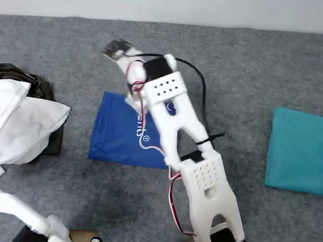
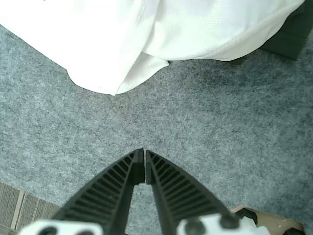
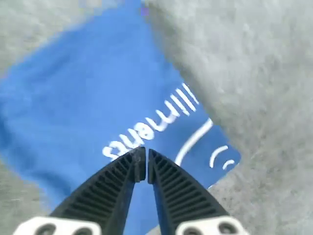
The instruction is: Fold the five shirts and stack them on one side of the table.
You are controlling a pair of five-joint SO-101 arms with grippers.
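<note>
Above the blue shirt (image 3: 73, 98), right jaws are closed; left jaws closed near the white shirt (image 2: 146, 39).

Free surface (image 1: 247, 77) btw. blue shirt (image 1: 113, 134) and teal shirt (image 1: 302, 151), also along the whole far edge. Right arm (image 1: 180, 125) w/ its cable (image 1: 200, 87) lies over the right part of blue shirt and blocks the passage there from the near side. At the left, white shirt (image 1: 17, 119) heaped on dark shirt (image 1: 42, 88) is in the way; a narrow bare gap btw. this heap and blue shirt. Under left claw (image 2: 145, 156) the surface is bare, white shirt just ahead.
</note>
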